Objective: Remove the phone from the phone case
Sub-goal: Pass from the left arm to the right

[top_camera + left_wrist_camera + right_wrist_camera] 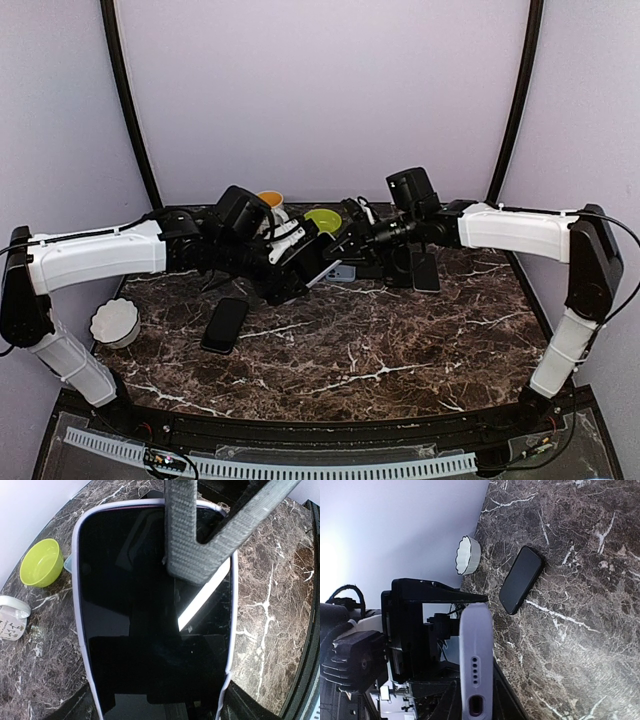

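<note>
The phone case (76, 605), with the phone (150, 640) inside it, is grasped by the left pincer (288, 266) and held above the surface (380, 340). The right pincer (197, 562) is laid over the upper screen with its fingertips nearly met; whether anything is gripped cannot be told. A second dark phone (225, 325) is seen lying flat on the surface, near a white bowl (114, 322).
</note>
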Robot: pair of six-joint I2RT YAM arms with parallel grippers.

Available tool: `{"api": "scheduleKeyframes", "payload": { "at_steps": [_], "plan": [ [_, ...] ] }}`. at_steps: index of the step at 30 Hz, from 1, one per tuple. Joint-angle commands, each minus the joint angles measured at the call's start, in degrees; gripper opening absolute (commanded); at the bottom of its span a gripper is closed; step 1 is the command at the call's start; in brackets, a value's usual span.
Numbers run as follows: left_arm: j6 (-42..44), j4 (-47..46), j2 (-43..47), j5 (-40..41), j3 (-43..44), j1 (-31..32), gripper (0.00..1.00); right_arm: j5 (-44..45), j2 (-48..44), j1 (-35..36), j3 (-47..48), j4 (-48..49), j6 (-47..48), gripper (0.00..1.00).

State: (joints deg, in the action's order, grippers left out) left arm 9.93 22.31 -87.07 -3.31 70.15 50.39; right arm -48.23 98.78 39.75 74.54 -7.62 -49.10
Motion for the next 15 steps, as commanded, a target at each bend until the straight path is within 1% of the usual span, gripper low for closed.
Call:
{"api": "scheduleKeyframes", "payload": {
  "at_steps": [1, 3, 5, 6, 7, 8, 9, 10, 11, 12, 13, 15],
  "plan": [
    [1.2, -3.2, 2.8, -0.1, -0.7, 1.0, 0.50, -2.7, 0.5, 0.8, 0.8, 2.3, 1.7, 0.12],
    [1.3, -3.4, 3.0, 0.1, -0.9, 1.1, 0.49, -3.1, 0.5, 0.7, 0.8, 1.7, 2.3, 0.04],
    [1.4, -3.4, 3.4, 0.3, -1.1, 1.1, 0.51, -3.4, 0.4, 0.8, 0.8, 1.0, 3.2, 0.00],
    [1.6, -3.5, 3.5, 0.4, -1.2, 1.1, 0.52, -3.5, 0.3, 0.8, 0.7, 0.8, 3.7, 0.00],
    [1.7, -3.6, 3.8, 0.5, -1.3, 1.1, 0.57, -3.6, 0.2, 0.7, 0.9, 0.7, 4.2, 0.00],
    [1.9, -3.5, 3.9, 0.5, -1.5, 1.1, 0.60, -3.5, 0.0, 0.8, 0.9, 0.5, 4.8, 0.00],
    [2.0, -3.5, 4.3, 0.3, -1.5, 1.1, 0.66, -3.4, -0.4, 0.8, 1.0, 0.4, 6.0, 0.00],
    [2.1, -3.2, 4.5, 0.3, -1.6, 1.1, 0.69, -3.0, -0.8, 0.8, 1.2, 0.1, 7.1, 0.00],
    [2.3, -3.2, 5.0, 0.4, -1.7, 1.1, 0.74, -2.5, -1.3, 0.8, 1.4, -0.1, 8.4, 0.00],
    [2.5, -3.0, 5.3, 0.4, -1.8, 1.1, 0.76, -2.0, -2.0, 0.8, 1.4, 0.0, 9.8, 0.00],
    [2.7, -3.1, 5.9, 0.4, -1.9, 1.1, 0.81, -1.4, -2.7, 0.8, 1.3, 0.1, 11.2, 0.00],
    [3.1, -3.4, 7.2, 0.9, -2.5, 1.0, 0.89, 0.2, -4.2, 0.7, 1.0, -0.2, 13.8, 0.00]
  ]
}}
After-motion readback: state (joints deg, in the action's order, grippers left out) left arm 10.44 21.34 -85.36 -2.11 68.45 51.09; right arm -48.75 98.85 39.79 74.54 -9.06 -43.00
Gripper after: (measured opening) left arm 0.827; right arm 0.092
